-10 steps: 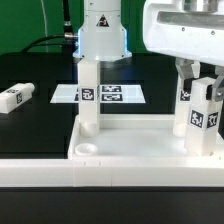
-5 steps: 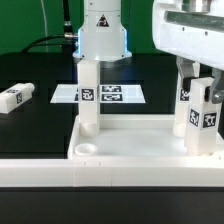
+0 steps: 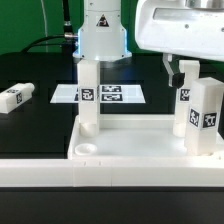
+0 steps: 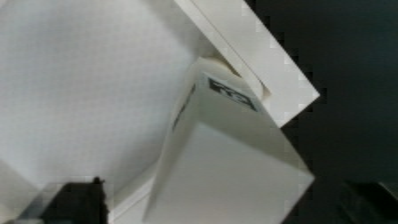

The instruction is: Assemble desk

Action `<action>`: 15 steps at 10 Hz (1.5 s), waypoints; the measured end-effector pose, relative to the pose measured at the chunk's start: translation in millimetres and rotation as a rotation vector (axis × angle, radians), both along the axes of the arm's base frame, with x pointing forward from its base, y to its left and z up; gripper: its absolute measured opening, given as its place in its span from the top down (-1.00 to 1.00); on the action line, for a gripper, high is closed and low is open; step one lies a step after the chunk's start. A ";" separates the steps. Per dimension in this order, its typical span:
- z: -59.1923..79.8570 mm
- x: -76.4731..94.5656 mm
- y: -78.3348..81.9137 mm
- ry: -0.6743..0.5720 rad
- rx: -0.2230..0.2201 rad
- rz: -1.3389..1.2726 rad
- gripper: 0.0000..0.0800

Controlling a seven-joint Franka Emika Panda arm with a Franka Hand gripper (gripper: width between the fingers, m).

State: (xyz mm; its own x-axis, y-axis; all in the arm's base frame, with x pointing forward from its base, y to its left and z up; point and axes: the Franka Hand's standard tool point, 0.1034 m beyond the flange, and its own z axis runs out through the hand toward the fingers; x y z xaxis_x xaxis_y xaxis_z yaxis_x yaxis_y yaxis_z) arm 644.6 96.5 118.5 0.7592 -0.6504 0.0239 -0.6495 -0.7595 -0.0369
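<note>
Filling the foreground, tabletop [image 3: 130, 123] carries three upright legs: first leg [image 3: 88, 95] at exterior view's left corner, second leg [image 3: 207, 115] at its right, third leg behind second. Gripper [image 3: 178, 74] hovers just above second leg w/ fingers wide, holding nothing (leg stands free). Loose leg [image 3: 16, 97] lies flat on table [image 3: 40, 125], well apart toward exterior view's left, long axis approx. crosswise.

My gripper [image 3: 193, 70] is cut off by the exterior view's top and right-hand edges. One finger [image 3: 176, 71] shows there, the other I cannot make out. The tabletop [image 3: 135, 125] runs out past the exterior view's right, its near side hidden behind the low wall [image 3: 60, 172]. The loose leg [image 3: 14, 97] is clipped at the exterior view's left. The marker board [image 3: 125, 95] is partly behind the upright leg [image 3: 88, 95]. Wrist view is blurred throughout: tag [image 4: 231, 90] unreadable, fingertip [image 4: 77, 200] cropped by the edge.
</note>
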 end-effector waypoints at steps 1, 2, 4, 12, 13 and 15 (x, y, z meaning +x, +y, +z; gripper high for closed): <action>-0.7 0.5 -0.1 -0.006 -0.006 0.128 -0.62; -1.3 0.9 0.1 -0.009 -0.012 0.251 -0.62; -1.6 0.9 1.7 -0.013 -0.021 0.388 -0.62; -1.8 1.4 -0.6 -0.011 -0.058 0.693 0.02; -1.8 1.4 -0.6 -0.011 -0.056 0.676 0.28; -1.9 1.4 -0.5 -0.011 -0.052 0.621 0.28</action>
